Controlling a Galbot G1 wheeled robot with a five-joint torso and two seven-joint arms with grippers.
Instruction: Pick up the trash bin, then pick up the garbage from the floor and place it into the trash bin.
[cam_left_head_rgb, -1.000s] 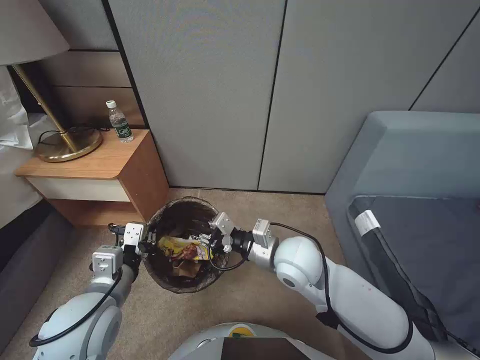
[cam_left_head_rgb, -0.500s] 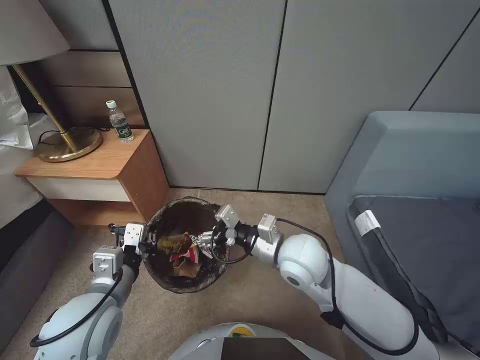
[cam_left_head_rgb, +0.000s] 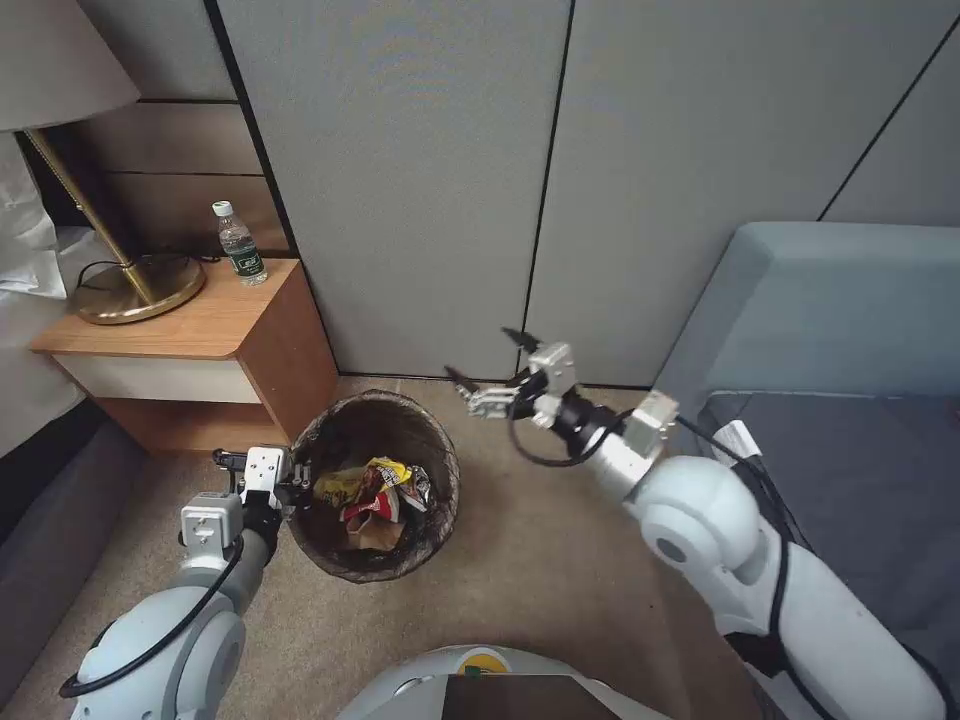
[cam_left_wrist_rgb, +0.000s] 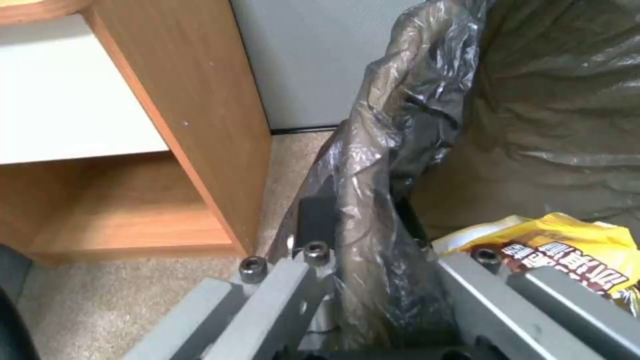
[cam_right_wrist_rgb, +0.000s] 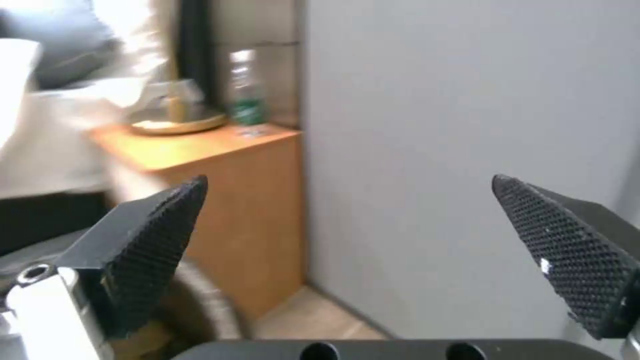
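Note:
The trash bin (cam_left_head_rgb: 441, 452), lined with a dark bag, sits low on the carpet beside the nightstand. My left gripper (cam_left_head_rgb: 291, 487) is shut on its left rim; in the left wrist view the bagged rim (cam_left_wrist_rgb: 393, 150) is pinched in my left gripper (cam_left_wrist_rgb: 363, 227). Inside lies garbage: a yellow wrapper (cam_left_head_rgb: 386, 470) (cam_left_wrist_rgb: 560, 240), a red-and-white carton (cam_left_head_rgb: 368, 510), a tan paper bag (cam_left_head_rgb: 366, 537) and a silver wrapper (cam_left_head_rgb: 419, 487). My right gripper (cam_left_head_rgb: 480, 354) (cam_right_wrist_rgb: 360, 215) hangs open and empty above the carpet, to the right of the bin and near the wall.
A wooden nightstand (cam_left_head_rgb: 205, 325) with a brass lamp (cam_left_head_rgb: 135, 290) and a water bottle (cam_left_head_rgb: 240, 245) stands left of the bin. Grey wall panels (cam_left_head_rgb: 450, 180) rise behind. A grey sofa (cam_left_head_rgb: 830, 320) stands on the right. Open carpet (cam_left_head_rgb: 540, 580) lies between.
My right gripper let the yellow wrapper drop into the bin, then rose and swung right toward the wall, fingers open. The left gripper kept its hold on the rim.

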